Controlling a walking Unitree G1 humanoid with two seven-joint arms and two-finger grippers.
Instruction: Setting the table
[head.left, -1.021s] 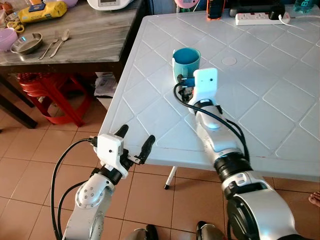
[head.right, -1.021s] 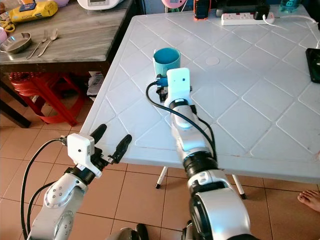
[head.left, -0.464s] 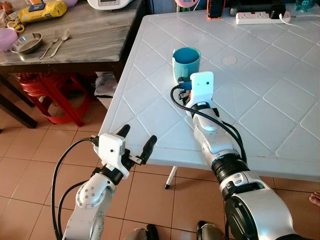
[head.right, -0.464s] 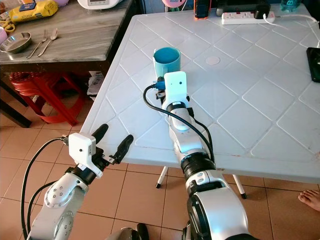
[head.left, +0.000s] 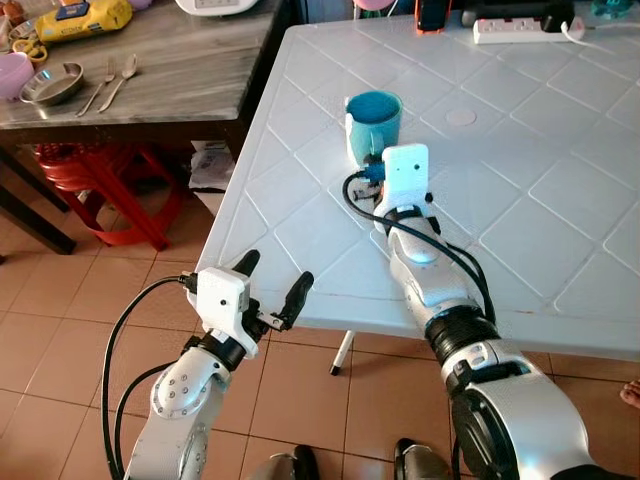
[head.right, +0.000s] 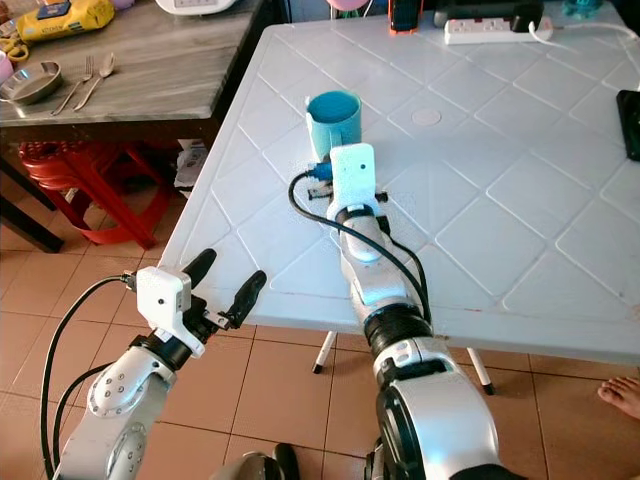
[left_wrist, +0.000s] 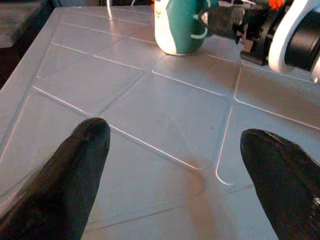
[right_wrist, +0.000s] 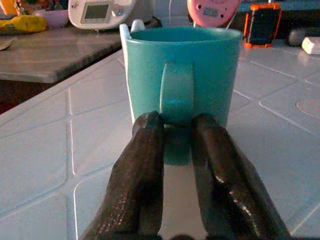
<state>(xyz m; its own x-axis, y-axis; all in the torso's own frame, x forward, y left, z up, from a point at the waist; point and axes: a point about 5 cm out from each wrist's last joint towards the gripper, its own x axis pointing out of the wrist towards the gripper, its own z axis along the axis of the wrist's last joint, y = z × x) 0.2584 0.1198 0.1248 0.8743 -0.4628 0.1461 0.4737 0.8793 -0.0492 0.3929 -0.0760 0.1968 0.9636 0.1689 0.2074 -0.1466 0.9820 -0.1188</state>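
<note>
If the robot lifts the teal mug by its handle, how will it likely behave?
The mug looks rigid and glazed, so probably slippery. The right gripper pinches only the thin handle, so the mug may swing or tilt when lifted. It stands upright on the table, probably stable.

Yellow packet (head.left: 82, 18): print was there, too blurred to read.
White appliance (right_wrist: 99, 11): grey display showed no legible figures.

White plastic table (head.left: 560, 190); grey wooden table (head.left: 190, 70) beside; terracotta tiled floor (head.left: 60, 330).
</note>
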